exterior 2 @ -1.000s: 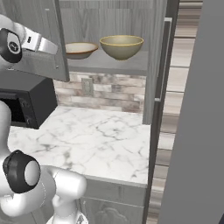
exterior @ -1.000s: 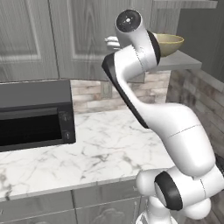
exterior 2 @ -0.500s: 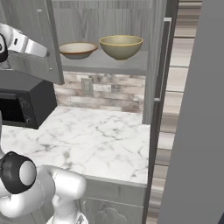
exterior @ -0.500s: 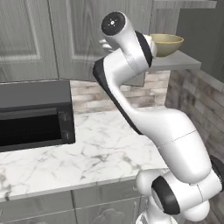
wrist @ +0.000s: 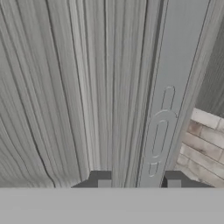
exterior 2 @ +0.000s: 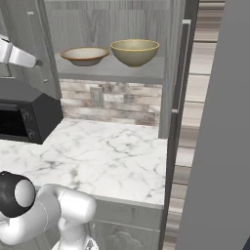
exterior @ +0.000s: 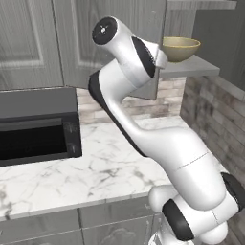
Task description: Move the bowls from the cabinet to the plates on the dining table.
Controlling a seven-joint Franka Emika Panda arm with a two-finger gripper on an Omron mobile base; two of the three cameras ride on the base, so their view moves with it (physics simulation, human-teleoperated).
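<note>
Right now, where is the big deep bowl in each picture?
Left base view: the deep bowl sits upper right, on the cabinet shelf.
Right base view: top centre, beside a shallower bowl.
Hand view: not in it.
Shared landmark: the shelf.

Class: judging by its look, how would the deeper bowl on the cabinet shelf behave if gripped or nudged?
The deeper bowl looks like rigid ceramic, so probably stiff and breakable. Its smooth curved wall may slip between fingers. Standing upright on a narrow foot, it might rock rather than roll.
</note>
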